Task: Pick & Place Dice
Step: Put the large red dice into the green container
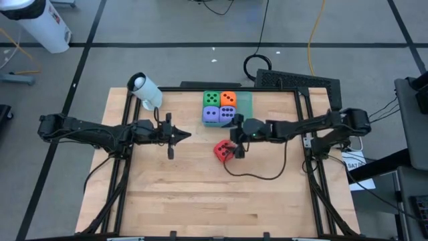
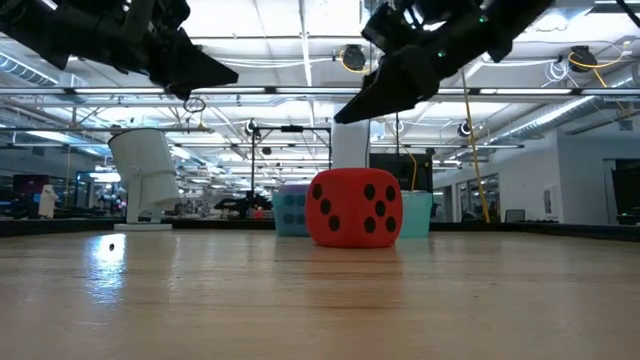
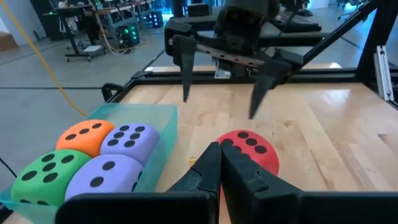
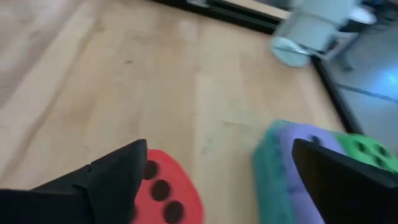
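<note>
High view: four dice sit packed in the green tray point(image 1: 246, 100) at the table's far edge: green die point(image 1: 211, 98), orange die point(image 1: 228, 98), and two purple dice point(image 1: 219, 115) in the nearer row. The red die point(image 1: 223, 150) rests alone on the bare wood, just in front of the tray and apart from it.

The right gripper point(image 1: 237, 140) hangs over the red die with its fingers spread wide. The left wrist view shows both fingertips point(image 3: 185, 74) above the die's top face and nothing pinched between them. Whether the tips touch the die you cannot tell; the low view suggests clear air under them.

The left gripper point(image 1: 179, 135) waits near the table's middle, well left of the red die, fingers pressed together.

Step in hand, by my reading: grasping the red die for the tray.

- Centre the spread fingers over the die before you descend, so one finger passes each side.
- Go low enough to grip the sides, not the top edge.
- The cube looks soft; close gently or it may squash and squirt out.
- Mind the tray wall and purple dice close behind; a finger could nudge them.
- The tray has room only on its right side, so pick your placement spot first.
</note>
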`<action>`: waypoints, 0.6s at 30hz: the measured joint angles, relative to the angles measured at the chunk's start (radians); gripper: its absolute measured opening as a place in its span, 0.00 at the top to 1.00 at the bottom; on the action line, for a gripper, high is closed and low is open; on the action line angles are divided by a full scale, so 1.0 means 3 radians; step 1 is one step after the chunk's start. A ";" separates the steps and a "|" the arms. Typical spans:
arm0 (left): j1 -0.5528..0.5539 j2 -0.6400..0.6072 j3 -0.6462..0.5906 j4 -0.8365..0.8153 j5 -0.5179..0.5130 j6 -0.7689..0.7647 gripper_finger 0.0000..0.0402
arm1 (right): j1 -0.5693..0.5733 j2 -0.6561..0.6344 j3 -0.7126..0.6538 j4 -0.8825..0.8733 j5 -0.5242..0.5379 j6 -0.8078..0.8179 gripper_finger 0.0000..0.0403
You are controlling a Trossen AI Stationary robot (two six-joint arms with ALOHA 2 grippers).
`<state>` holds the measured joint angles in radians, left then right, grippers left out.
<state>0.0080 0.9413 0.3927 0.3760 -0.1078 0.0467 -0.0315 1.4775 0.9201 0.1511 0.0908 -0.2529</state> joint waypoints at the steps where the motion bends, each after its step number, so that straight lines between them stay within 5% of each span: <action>1: -0.0001 0.0001 0.0000 -0.0024 0.0000 0.0002 0.95 | -0.0001 0.0036 0.0029 -0.0010 -0.0058 -0.0010 0.01; 18: -0.0001 0.0086 0.0000 -0.0041 0.0008 -0.0094 0.95 | 0.0100 0.0070 0.0184 -0.0409 -0.0059 0.0127 0.01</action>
<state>0.0078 0.9670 0.3927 0.3636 -0.1053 0.0186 -0.0015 1.4986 0.9752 0.0284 0.0732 -0.2148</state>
